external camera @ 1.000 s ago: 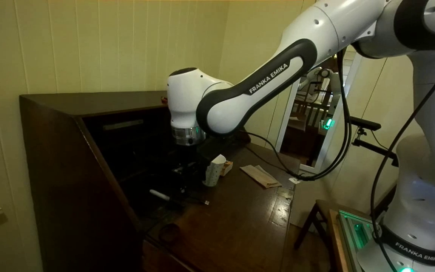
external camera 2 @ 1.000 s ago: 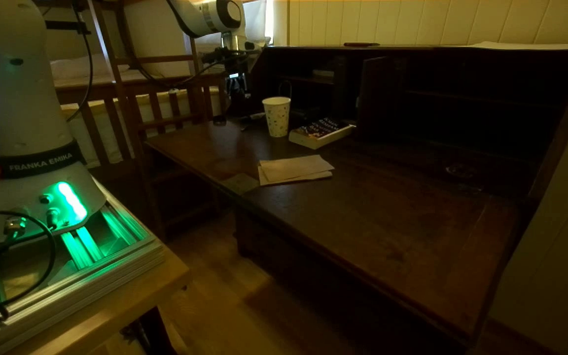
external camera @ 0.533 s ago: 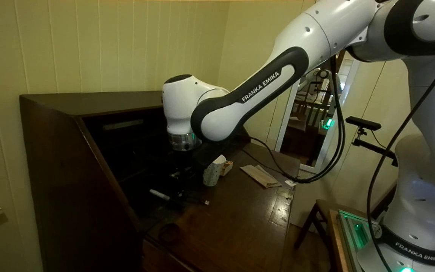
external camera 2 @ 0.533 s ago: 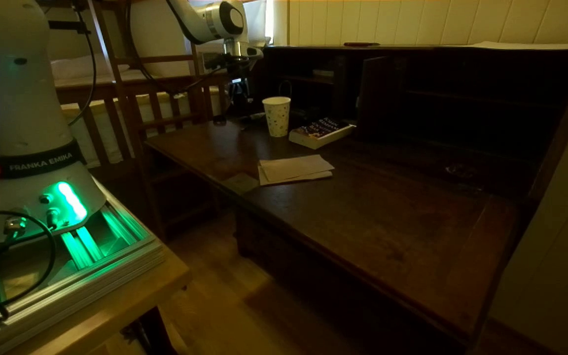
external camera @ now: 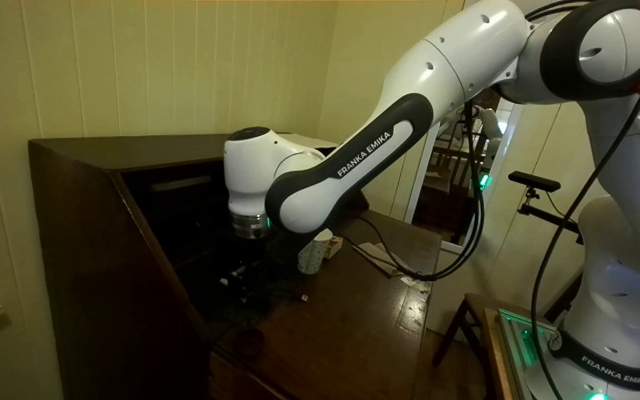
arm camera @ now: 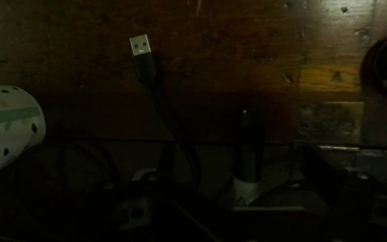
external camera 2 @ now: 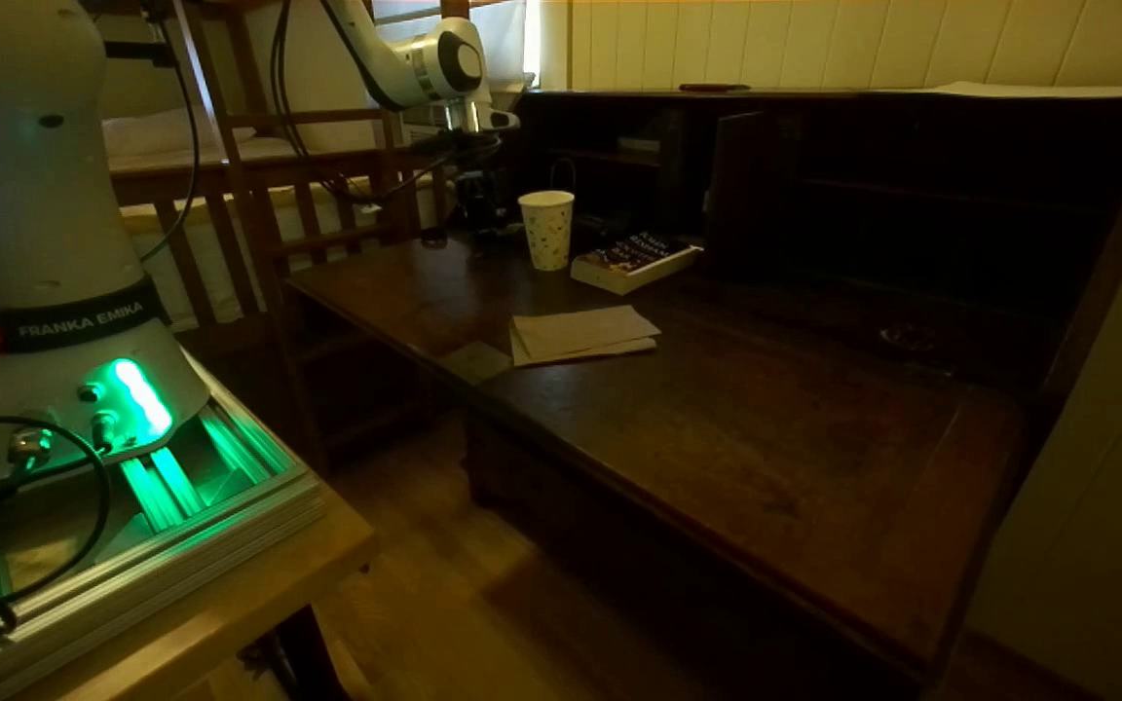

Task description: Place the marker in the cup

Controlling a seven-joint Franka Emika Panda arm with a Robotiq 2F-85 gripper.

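Note:
The marker has a black cap and a white body. In the wrist view the marker point(arm camera: 246, 190) lies between the two dark fingers of my gripper point(arm camera: 239, 156), which stand apart on either side of it. In an exterior view only the white end of the marker point(external camera: 224, 282) shows beside my gripper point(external camera: 243, 286). My gripper point(external camera 2: 485, 216) is low over the desk in an exterior view too. The cup, white with dark specks, stands upright on the desk beside the gripper in both exterior views point(external camera: 313, 255) point(external camera 2: 548, 234). Its side shows at the wrist view's left edge point(arm camera: 5, 127).
A USB cable point(arm camera: 141, 45) lies close to the marker. A dark round object point(arm camera: 381, 70) lies on the opposite side from the cup. A book point(external camera 2: 634, 261) lies beside the cup, with folded brown paper point(external camera 2: 582, 333) nearer the desk's front. The desk's dark shelves point(external camera 2: 912, 234) rise behind.
The arm has come down and moved away from the cup, bringing my gripper to the marker. Most of the marker's white body, visible before in an exterior view, is now hidden there.

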